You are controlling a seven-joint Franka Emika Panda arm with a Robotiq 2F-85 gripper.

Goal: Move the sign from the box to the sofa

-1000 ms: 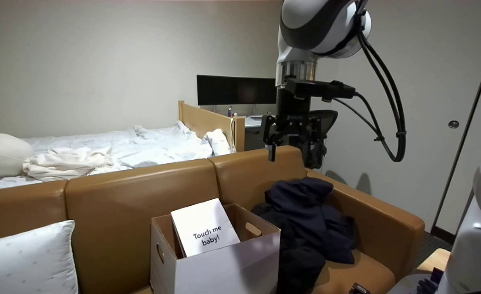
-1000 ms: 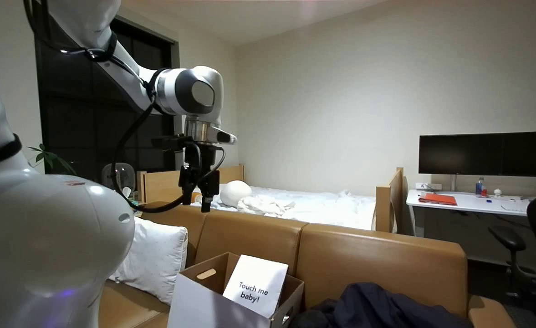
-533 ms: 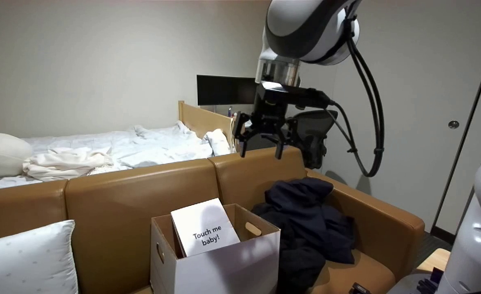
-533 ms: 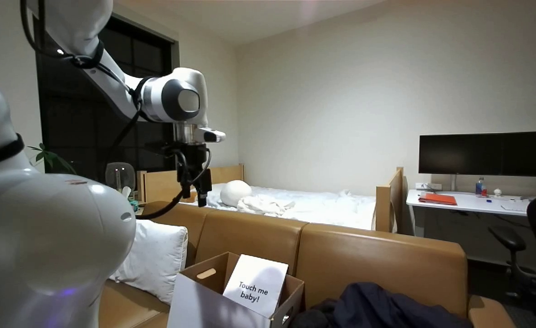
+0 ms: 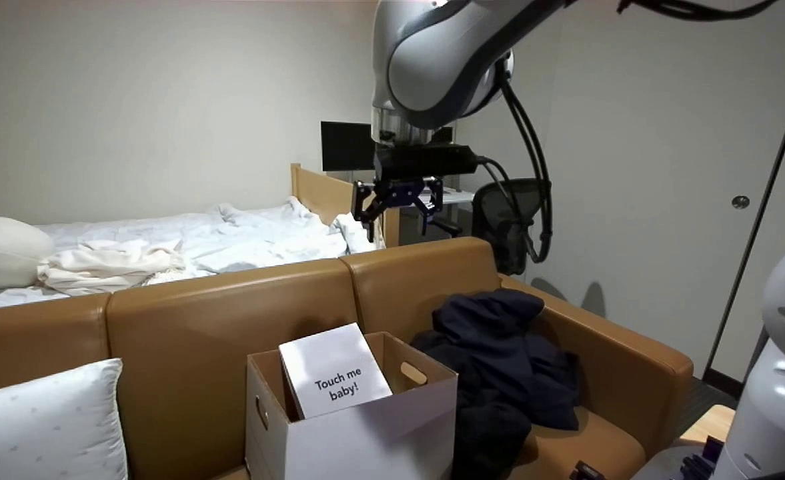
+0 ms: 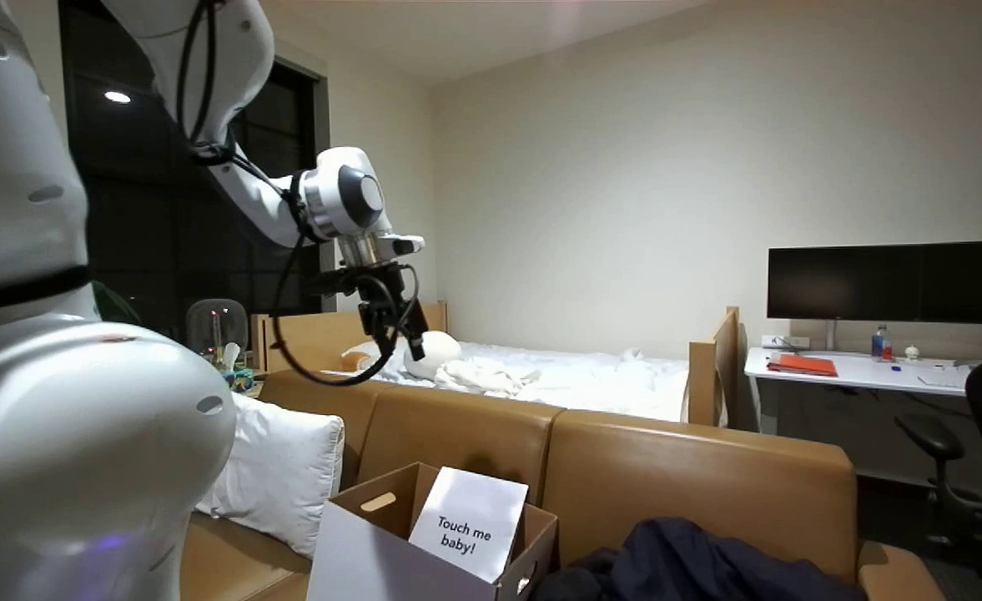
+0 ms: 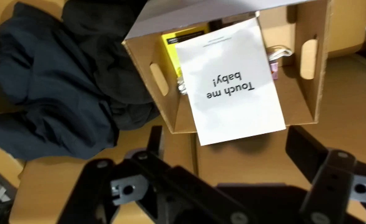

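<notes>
The sign, a flat white card reading "Touch me baby!", leans tilted inside the cardboard box, its top edge above the box rim. The sign shows in both exterior views (image 5: 335, 373) (image 6: 470, 522) and in the wrist view (image 7: 231, 87). The box (image 5: 372, 443) (image 6: 390, 559) (image 7: 201, 9) stands on the tan-brown sofa (image 5: 232, 307) (image 6: 691, 476) (image 7: 248, 165). My gripper (image 5: 397, 233) (image 6: 417, 355) (image 7: 225, 137) is open and empty, well above the box and sofa back. In the wrist view its fingers straddle the sign's top edge, apart from it. The sign's lower end is partly hidden in exterior views.
A dark jacket (image 5: 499, 360) (image 7: 58, 93) lies beside the box on the sofa. A white pillow (image 5: 45, 427) (image 6: 282, 467) rests on the box's other side. A yellow item (image 7: 170, 49) is inside the box behind the sign. A bed (image 5: 245, 230) stands behind the sofa.
In an exterior view my gripper has moved left across the sofa back and turned, so both open fingers show. Its shadow now falls on the backrest behind the sign. Sign and box are unmoved.
</notes>
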